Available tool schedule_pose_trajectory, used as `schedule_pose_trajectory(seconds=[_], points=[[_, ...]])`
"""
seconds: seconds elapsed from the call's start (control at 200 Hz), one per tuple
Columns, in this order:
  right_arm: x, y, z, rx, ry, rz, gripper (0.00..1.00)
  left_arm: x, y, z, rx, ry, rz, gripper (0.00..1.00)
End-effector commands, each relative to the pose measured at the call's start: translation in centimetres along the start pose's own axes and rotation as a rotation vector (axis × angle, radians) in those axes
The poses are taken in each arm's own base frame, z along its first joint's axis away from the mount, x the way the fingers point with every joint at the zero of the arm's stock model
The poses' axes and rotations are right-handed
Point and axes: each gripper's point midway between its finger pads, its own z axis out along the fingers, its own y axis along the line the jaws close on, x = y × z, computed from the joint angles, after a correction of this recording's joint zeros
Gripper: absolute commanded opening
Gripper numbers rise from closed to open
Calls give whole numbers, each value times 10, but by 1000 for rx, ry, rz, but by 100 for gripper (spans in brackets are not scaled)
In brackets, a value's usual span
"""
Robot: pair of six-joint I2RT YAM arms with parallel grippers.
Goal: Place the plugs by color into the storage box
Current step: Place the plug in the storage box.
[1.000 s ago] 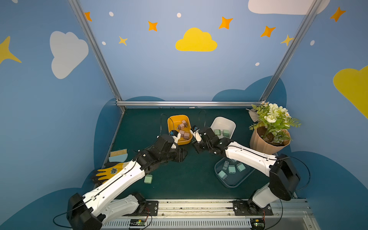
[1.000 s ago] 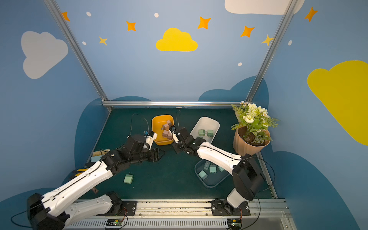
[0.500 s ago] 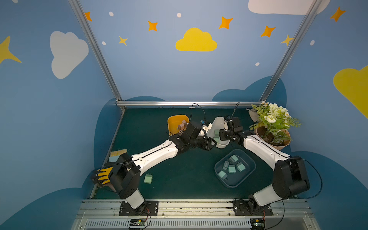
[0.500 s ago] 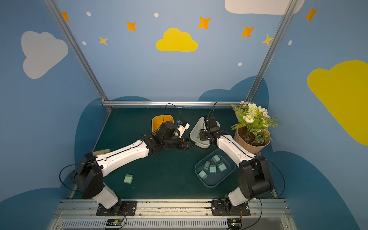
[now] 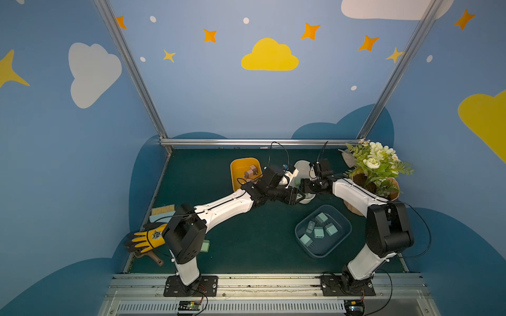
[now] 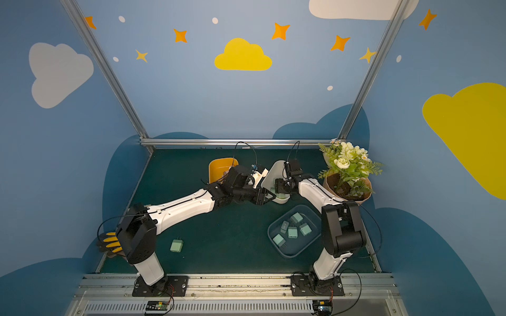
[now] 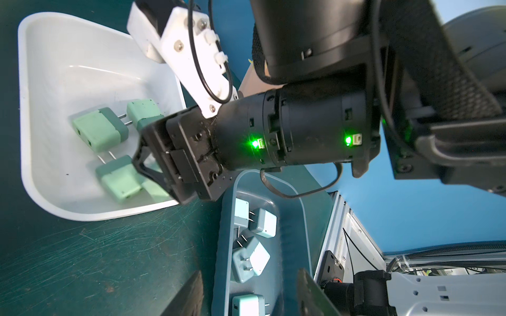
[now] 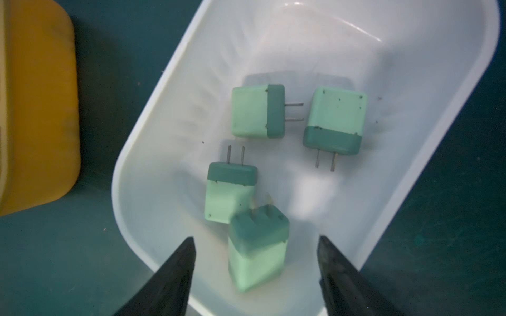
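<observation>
Right claw has moved over white bin, now spread, dropping green plug beside matching colors; left claw parted, empty.

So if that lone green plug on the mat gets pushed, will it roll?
Probably slides rather than rolls: the plug is a rounded cube lying flat on the mat. It looks rigid and small, so likely light. Its thin prongs might snag.
</observation>
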Motion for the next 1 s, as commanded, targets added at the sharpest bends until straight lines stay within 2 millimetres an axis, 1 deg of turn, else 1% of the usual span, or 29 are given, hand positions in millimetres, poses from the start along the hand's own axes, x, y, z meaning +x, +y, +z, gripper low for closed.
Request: schedule_pose_trajectory(seconds=[0.0, 0.125, 0.205, 0.315, 0.375, 0.521, 0.566, 0.671, 0.731, 0.756, 0.876, 0.996], points=[[0, 3, 0, -6, 17, 8, 77, -6, -5, 2, 16, -13, 22, 56], [-2, 4, -7, 3, 2, -8, 77, -2, -1, 3, 2, -2, 15, 56], [-5, 11, -16, -6, -21, -30, 77, -2, 3, 2, -18, -3, 1, 58], [-7, 27, -27, -39, -51, -59, 77, -1, 5, 0, -39, 4, -9, 60], [-6, 40, -33, -84, -63, -79, 77, 1, 6, -2, -44, 3, -13, 60], [4, 64, -40, -153, -68, -108, 77, 4, 6, -9, -56, 5, -18, 61], [7, 70, -42, -168, -66, -115, 76, 4, 5, -14, -65, 9, -22, 61], [13, 88, -49, -214, -58, -142, 75, 3, 2, -32, -91, -12, -43, 61], [17, 98, -53, -238, -57, -162, 75, 8, 2, -42, -100, -24, -63, 61], [18, 101, -54, -245, -56, -168, 74, 6, 7, -47, -132, -46, -68, 61], [24, 118, -59, -280, -58, -199, 73, 20, 15, -66, -192, -42, -89, 61], [30, 137, -66, -346, -60, -216, 71, 38, 22, -83, -262, -11, -125, 61]])
